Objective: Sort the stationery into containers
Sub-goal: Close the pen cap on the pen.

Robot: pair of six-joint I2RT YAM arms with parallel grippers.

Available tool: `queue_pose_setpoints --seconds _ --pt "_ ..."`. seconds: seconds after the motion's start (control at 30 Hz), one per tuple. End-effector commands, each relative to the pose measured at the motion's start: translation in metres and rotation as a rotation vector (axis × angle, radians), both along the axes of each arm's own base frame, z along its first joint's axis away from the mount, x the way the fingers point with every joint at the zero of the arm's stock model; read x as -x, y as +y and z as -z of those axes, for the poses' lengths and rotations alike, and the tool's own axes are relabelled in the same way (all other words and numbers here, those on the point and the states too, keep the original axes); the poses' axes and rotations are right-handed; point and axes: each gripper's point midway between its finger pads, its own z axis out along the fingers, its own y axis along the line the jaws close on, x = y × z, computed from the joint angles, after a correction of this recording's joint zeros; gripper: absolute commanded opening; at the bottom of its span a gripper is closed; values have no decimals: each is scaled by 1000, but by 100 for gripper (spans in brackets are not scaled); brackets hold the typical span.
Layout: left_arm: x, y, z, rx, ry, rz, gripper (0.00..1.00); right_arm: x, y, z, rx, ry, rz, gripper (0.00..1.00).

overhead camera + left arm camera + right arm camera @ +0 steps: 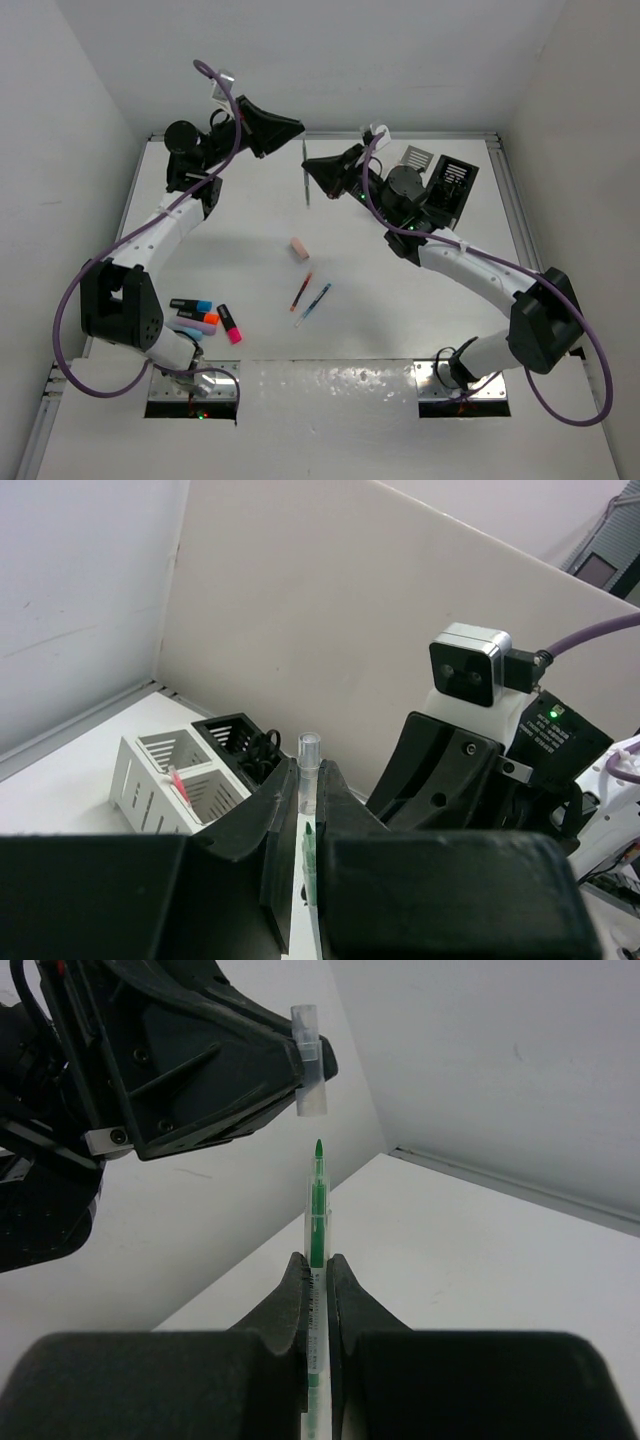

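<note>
My right gripper (318, 1260) is shut on a thin green pen (318, 1195), bare tip up, held above the back of the table (306, 180). My left gripper (308, 772) is shut on the pen's clear cap (310, 1060), just above the tip with a small gap. The two grippers' tips are apart, the left higher than the right. A pink eraser (299, 247), a red pen (302, 290), a blue pen (314, 303) and three highlighters (200, 315) lie on the table. The white container (160, 775) holds a pink pen (180, 785). The black container (235, 740) holds scissors.
Both containers stand at the back right, the white one (417, 157) beside the black one (455, 185), partly behind the right arm. White walls enclose the table on three sides. Purple cables loop off both arms.
</note>
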Motion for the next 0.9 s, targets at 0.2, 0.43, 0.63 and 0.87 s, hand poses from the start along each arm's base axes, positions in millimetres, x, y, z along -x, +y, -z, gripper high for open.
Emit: queue_pose_setpoints --seconds 0.2,0.43,0.63,0.87 --pt "4 5 -14 14 -42 -30 0 9 6 -37 -55 -83 -31 0" --pt "3 7 -7 2 -7 -41 0 11 3 -39 -61 -88 -23 0" --pt "7 6 -9 1 -18 -36 0 11 4 -38 -62 -84 -23 0" --pt "10 5 -12 1 -37 -27 0 10 2 -38 -61 -84 -16 0"
